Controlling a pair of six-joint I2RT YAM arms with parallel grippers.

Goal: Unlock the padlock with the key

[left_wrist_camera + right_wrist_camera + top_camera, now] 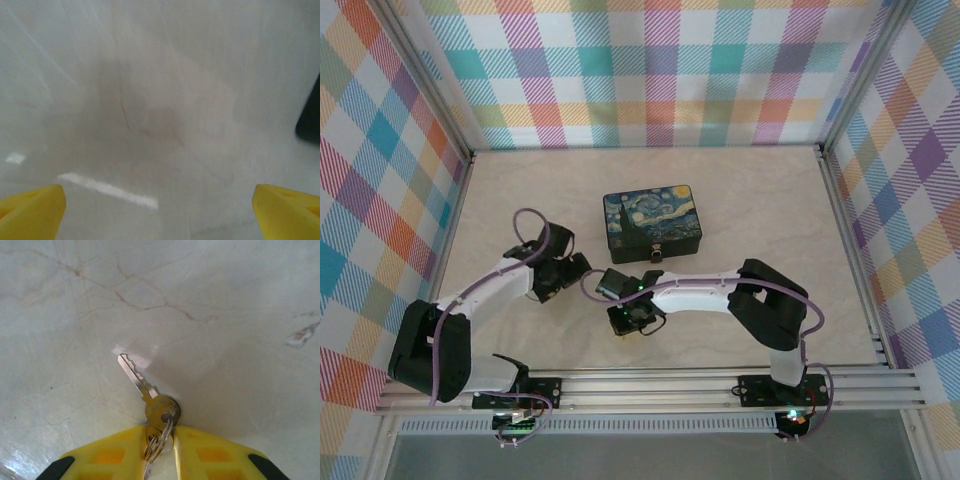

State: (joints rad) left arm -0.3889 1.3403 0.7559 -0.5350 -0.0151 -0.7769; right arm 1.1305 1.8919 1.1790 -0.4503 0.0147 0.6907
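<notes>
Left arm is reaching toward mid-table, left claw (160, 207) standing wide apart. Right arm is bending leftward, right claw (171, 447) pinching nearly closed.

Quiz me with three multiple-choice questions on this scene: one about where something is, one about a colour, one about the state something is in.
1. Where does the painted box sit?
A) mid-table
B) on the near rail
C) against the back wall

2. What colour are the fingertips of the right hand?
A) blue
B) yellow
C) red

3. How is the left hand set?
A) clamped on the box
B) shut and empty
C) wide open over bare table

Answers:
1 A, the top view shows it on the middle of the table.
2 B, the right wrist view shows them yellow, just below the key.
3 C, its fingertips stand far apart with nothing between them.
</notes>
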